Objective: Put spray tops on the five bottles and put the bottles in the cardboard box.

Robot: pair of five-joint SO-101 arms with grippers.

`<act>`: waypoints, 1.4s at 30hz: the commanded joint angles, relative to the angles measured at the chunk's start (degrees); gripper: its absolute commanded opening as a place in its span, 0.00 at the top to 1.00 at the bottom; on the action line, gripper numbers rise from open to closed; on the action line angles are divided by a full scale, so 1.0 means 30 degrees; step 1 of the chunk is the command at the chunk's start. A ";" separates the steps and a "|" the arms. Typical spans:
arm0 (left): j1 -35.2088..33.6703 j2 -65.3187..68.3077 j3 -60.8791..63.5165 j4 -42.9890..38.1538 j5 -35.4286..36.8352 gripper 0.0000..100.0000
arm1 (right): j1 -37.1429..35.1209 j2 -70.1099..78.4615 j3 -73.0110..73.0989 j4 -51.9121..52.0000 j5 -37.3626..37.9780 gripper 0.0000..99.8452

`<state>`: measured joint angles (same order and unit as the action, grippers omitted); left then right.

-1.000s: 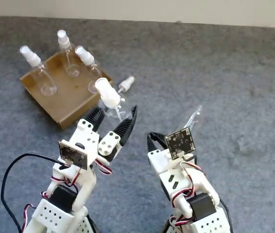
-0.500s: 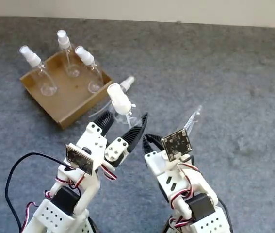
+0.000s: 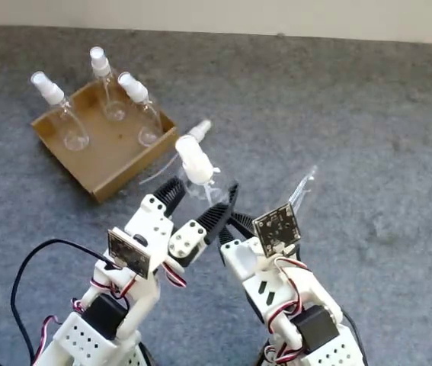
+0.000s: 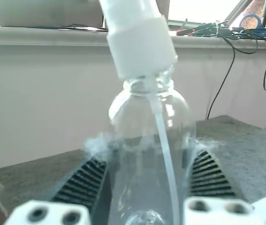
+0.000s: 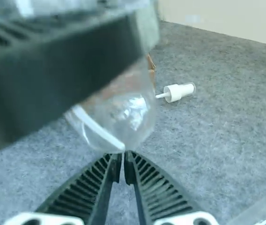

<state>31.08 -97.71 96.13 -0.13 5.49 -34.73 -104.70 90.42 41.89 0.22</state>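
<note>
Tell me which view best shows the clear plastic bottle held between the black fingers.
The left wrist view: the clear plastic bottle, its white spray top and inner tube appear close, side-on. The high view shows the bottle from above; the right wrist view, its rounded bottom.

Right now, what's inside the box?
Three upright bottles with spray tops, standing on the box floor. The near wall covers a strip of that floor.

Two white printed arms, with black ribbed fingers (image 3: 217, 217).
Left arm (image 3: 128, 293) and right arm (image 3: 276, 290): white shells with screw holes, black servos, red-white-black leads, perforated bases; a dark square camera board (image 3: 280, 224) behind the fingers on each — one black cable (image 3: 59, 242) loops off the left base.
</note>
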 commanded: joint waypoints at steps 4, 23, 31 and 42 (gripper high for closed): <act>0.1099 -0.0073 0.0425 -0.0410 0.0234 0.98 | -0.0278 -0.0278 -0.1363 -0.0513 -0.0234 0.99; 0.2564 -0.0278 0.0396 0.0996 0.0234 0.98 | -0.0103 -0.0278 -0.1245 -0.0513 -0.0205 0.99; 0.2623 -0.0278 0.0396 0.1026 0.0234 0.98 | 0.2154 -0.0278 -0.1275 -0.0630 -0.0234 0.99; 0.2476 -0.0278 0.0396 0.0996 0.0176 0.98 | 0.2418 -0.0278 -0.1216 -0.0659 -0.0205 0.99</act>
<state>37.41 -98.51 96.13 2.42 5.41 -29.01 -104.79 90.42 41.98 -0.13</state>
